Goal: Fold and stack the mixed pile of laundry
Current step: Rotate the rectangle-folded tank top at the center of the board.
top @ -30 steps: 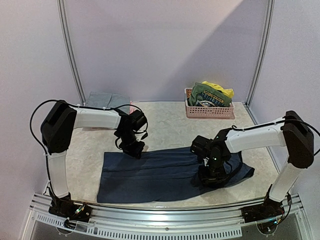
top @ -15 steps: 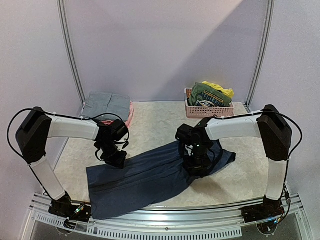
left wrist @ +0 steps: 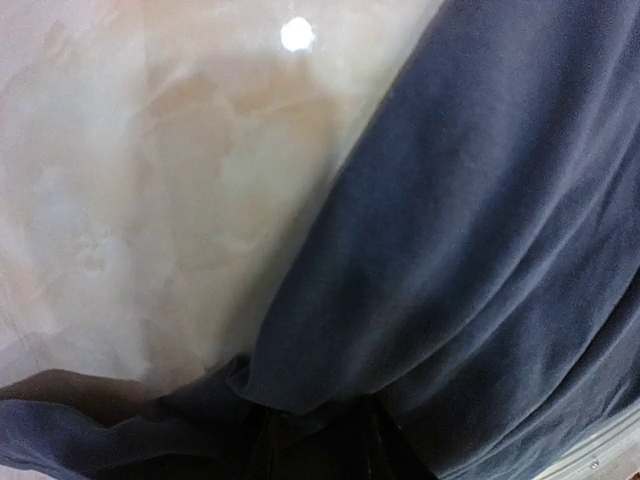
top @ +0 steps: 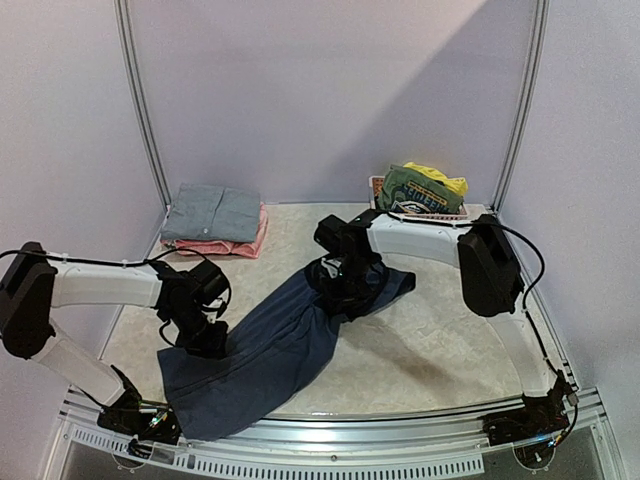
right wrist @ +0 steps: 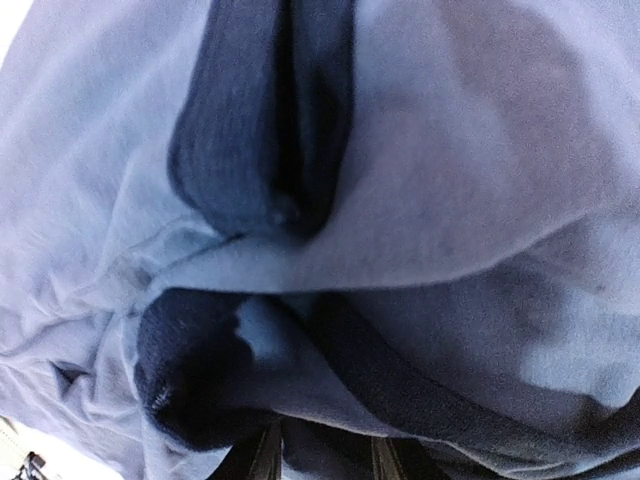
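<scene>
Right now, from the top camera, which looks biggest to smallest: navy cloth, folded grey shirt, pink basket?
Biggest: dark navy soft garment.
Then: folded grey fabric shirt and pink slatted plastic basket look alike; the right arm hides part.

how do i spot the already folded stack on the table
Go to the table's far left corner. The folded stack lies there, a grey piece over a pink one, flat and squared, unlike the loose navy garment stretched diagonally across the middle.

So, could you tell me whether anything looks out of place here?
The navy garment lies diagonally, stretched and bunched between the left gripper and right gripper, its near end reaching the front edge of the table.
</scene>
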You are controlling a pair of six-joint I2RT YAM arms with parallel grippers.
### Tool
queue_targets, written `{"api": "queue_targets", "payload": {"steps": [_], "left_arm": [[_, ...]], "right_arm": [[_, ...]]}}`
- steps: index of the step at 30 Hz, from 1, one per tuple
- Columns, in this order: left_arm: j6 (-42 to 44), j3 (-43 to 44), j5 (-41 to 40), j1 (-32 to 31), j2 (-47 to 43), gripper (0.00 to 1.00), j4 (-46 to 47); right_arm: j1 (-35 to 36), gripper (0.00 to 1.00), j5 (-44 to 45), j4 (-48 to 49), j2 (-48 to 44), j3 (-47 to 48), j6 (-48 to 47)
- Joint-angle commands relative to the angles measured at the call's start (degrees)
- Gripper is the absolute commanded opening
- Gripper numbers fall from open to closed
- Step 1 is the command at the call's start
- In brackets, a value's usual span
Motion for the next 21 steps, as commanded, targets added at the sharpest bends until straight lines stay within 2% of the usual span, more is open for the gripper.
{"api": "queue_targets", "payload": {"steps": [1,6,10,15,21], "left_arm": [[-7.36,-3.77,4.11,-1.04,-3.36,0.28,-1.72],[-13.51,-4.42,8.54,-2.65,-4.56,0.28,1.09],[-16.85,-1.26,12.81,-3.45,-0.2,0.28,5.07],[-17.11,9.03,16.97,-4.65,10.46,0.27,6.55],[-12.87,28.45,19.03,-4.8,23.75,0.27,-1.3]], "right_arm": [[-1.9,0.31,-4.42,-1.64,10.03,10.62,-1.4],[-6.87,0.31,-9.22,-1.19,19.16,27.05,1.12],[-12.73,0.31,-13.23,7.04,21.42,29.63,6.54],[-18.17,0.34,-15.67,15.21,23.86,33.28,12.12],[-21.36,0.38,-16.62,27.05,26.3,34.16,18.73]]}}
